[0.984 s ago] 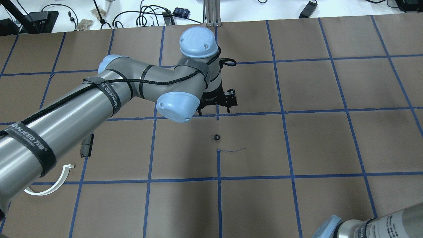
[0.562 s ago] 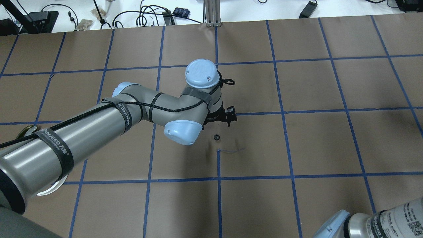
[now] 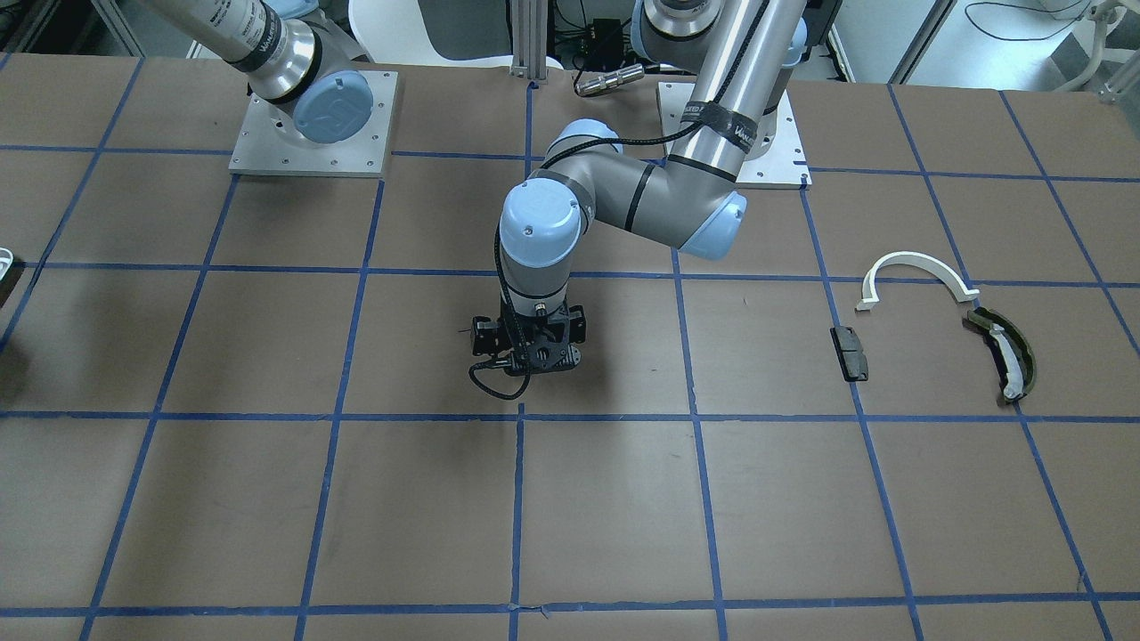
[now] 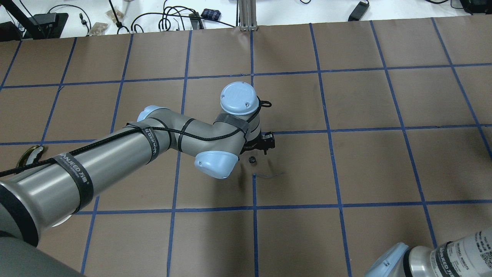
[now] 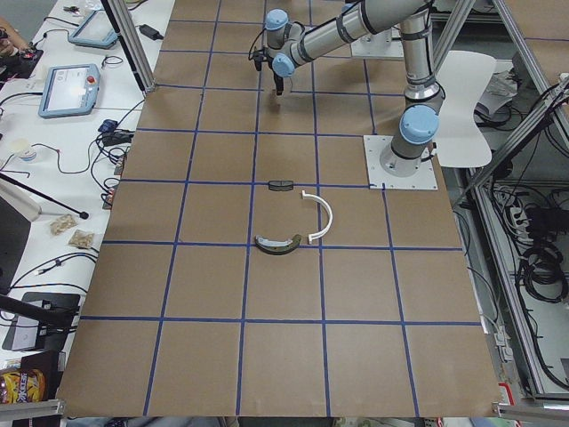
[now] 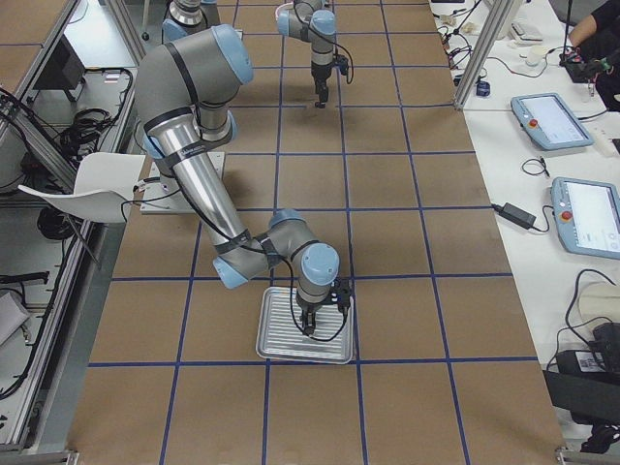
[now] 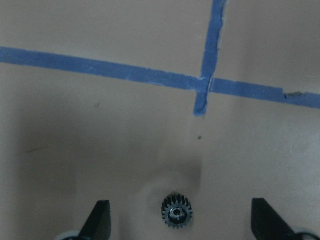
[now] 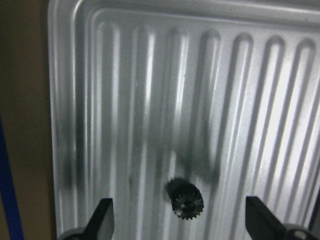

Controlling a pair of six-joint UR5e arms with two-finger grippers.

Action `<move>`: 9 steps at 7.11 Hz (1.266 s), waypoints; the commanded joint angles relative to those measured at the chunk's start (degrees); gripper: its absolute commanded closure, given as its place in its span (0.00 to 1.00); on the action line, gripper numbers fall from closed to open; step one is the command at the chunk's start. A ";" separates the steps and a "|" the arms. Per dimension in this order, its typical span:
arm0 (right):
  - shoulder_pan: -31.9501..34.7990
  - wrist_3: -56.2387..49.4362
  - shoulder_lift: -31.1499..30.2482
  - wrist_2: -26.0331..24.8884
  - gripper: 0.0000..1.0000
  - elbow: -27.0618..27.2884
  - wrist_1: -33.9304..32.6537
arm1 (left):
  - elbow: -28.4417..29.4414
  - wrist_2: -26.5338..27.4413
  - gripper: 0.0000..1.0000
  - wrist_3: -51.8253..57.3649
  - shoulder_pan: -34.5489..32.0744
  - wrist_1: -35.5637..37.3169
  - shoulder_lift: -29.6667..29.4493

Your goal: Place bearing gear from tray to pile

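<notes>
A small dark bearing gear (image 7: 176, 212) lies on the brown paper at mid-table (image 4: 252, 159). My left gripper (image 7: 180, 220) is open and straddles it, a finger (image 7: 100, 220) on each side, not touching. My right gripper (image 8: 177, 210) is open over the ribbed tray (image 8: 75, 125), with a second gear (image 8: 186, 200) between its fingers (image 8: 102, 217). The tray shows whole in the exterior right view (image 6: 276, 349). The pile is a white half-ring (image 3: 917, 265), an olive curved piece (image 3: 1006, 352) and a dark block (image 3: 850, 352).
The table is covered in brown paper with a blue tape grid. A loose curl of blue tape (image 4: 269, 175) lies just beside the mid-table gear. The left arm's forearm (image 4: 96, 165) hides most of the pile in the overhead view.
My left arm has drawn back towards the robot and come down, so its gripper now stands over the mid-table gear. That gear has not moved. The right arm has moved sideways and come down over the tray.
</notes>
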 commanded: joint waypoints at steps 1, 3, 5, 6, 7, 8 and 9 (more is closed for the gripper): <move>-0.01 0.66 0.61 -0.18 0.24 0.08 0.02 | -0.01 -0.38 0.44 -0.24 0.05 0.08 -0.55; -0.02 0.58 0.79 -0.09 0.53 0.08 0.02 | -0.09 -0.38 0.69 0.46 0.14 0.17 -1.42; -0.01 0.75 0.70 -0.18 1.00 -0.01 0.11 | 0.08 -0.12 1.00 0.46 0.22 0.26 -1.43; -0.01 0.75 0.70 0.00 1.00 0.08 0.46 | -0.01 -0.03 1.00 0.72 0.31 0.17 -0.64; -0.01 1.10 0.01 0.00 1.00 -0.53 1.16 | -0.01 -0.03 1.00 0.99 0.57 -0.01 0.49; 0.07 1.89 -0.78 0.52 1.00 -0.71 1.43 | 0.51 0.06 1.00 3.25 2.49 -0.70 2.33; 0.59 2.68 -2.79 0.70 1.00 -0.63 2.56 | 0.52 -0.29 1.00 9.28 7.82 -4.19 5.22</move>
